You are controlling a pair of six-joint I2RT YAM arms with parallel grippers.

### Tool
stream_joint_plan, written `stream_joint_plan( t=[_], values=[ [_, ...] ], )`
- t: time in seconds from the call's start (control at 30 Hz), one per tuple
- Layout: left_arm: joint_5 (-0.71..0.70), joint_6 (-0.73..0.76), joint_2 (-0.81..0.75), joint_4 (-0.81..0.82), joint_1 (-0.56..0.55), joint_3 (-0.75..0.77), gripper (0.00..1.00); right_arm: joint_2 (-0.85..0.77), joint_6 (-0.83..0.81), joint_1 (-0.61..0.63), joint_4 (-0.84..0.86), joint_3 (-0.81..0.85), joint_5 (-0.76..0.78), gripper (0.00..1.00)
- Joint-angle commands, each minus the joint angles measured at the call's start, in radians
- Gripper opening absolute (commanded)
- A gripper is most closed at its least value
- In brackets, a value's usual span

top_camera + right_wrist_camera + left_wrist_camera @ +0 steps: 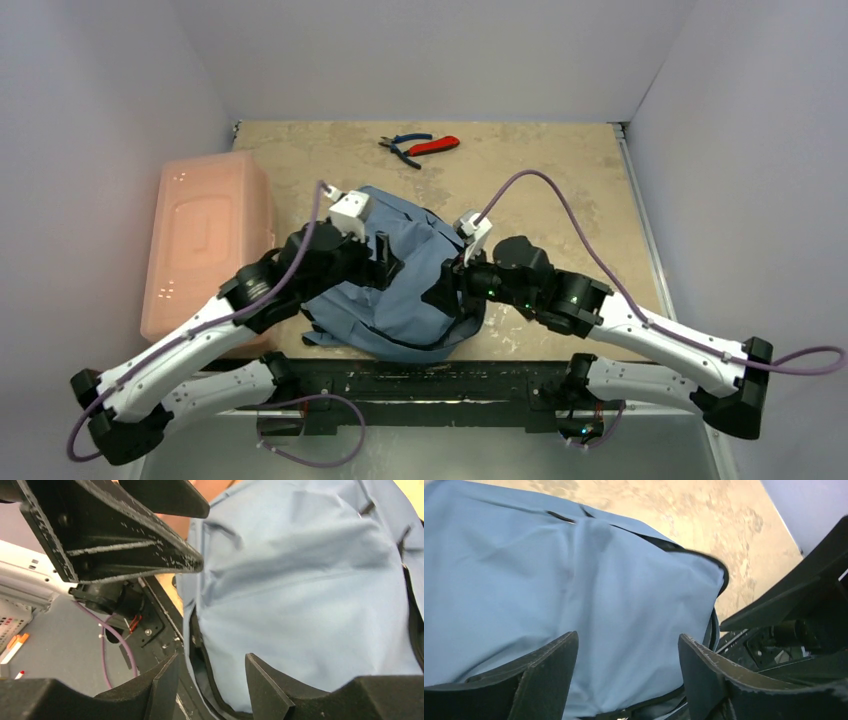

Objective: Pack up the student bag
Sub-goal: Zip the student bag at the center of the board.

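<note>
- On the surface (560,180), near its front edge, the student bag (410,290) lies crumpled between both arms.
- Left fingers (549,675) gape over its fabric.
- Right fingers (270,690) gape at its dark trim.

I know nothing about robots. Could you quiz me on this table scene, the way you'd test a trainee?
1. True or false: the pliers lie inside the student bag.
2. Which thing stands beside the bag, on the robot's left? A) pink box B) green bottle C) books
3. Fill in: the left hand and right hand each hold their fingers ____.
Key: 1 false, they lie on the table beyond the bag; 2 A; 3 apart.
</note>
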Motion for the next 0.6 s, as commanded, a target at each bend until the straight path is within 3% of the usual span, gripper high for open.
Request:
stream_joint_plan(
  t=[0.0,0.03,0.1,0.2,0.3,0.43,0.57],
  values=[
    [-0.193,-0.042,-0.137,-0.174,0.004,-0.031,0.76,0.054,-0.061,0.08,-0.062,0.159,0.152,0.55],
    [-0.218,-0.052,-0.162,-0.219,0.004,-0.032,0.78,0.044,-0.044,0.082,-0.123,0.186,0.275,0.56],
    [-0.261,-0.071,-0.201,-0.279,0.004,-0.033,0.8,-0.011,-0.053,0.082,-0.148,0.197,0.312,0.59],
    [-0.33,-0.129,-0.244,-0.341,0.004,-0.049,0.8,-0.011,-0.073,0.081,-0.077,0.177,0.161,0.62],
    [-0.336,-0.21,-0.279,-0.358,0.004,-0.094,0.77,0.14,-0.048,0.112,0.006,0.155,0.001,0.54],
    [-0.276,-0.335,-0.315,-0.341,0.004,-0.191,0.68,0.311,-0.012,0.199,0.197,0.12,-0.085,0.48],
    [-0.247,-0.428,-0.354,-0.342,0.004,-0.268,0.64,0.453,-0.012,0.21,0.203,0.172,-0.115,0.48]
  ],
)
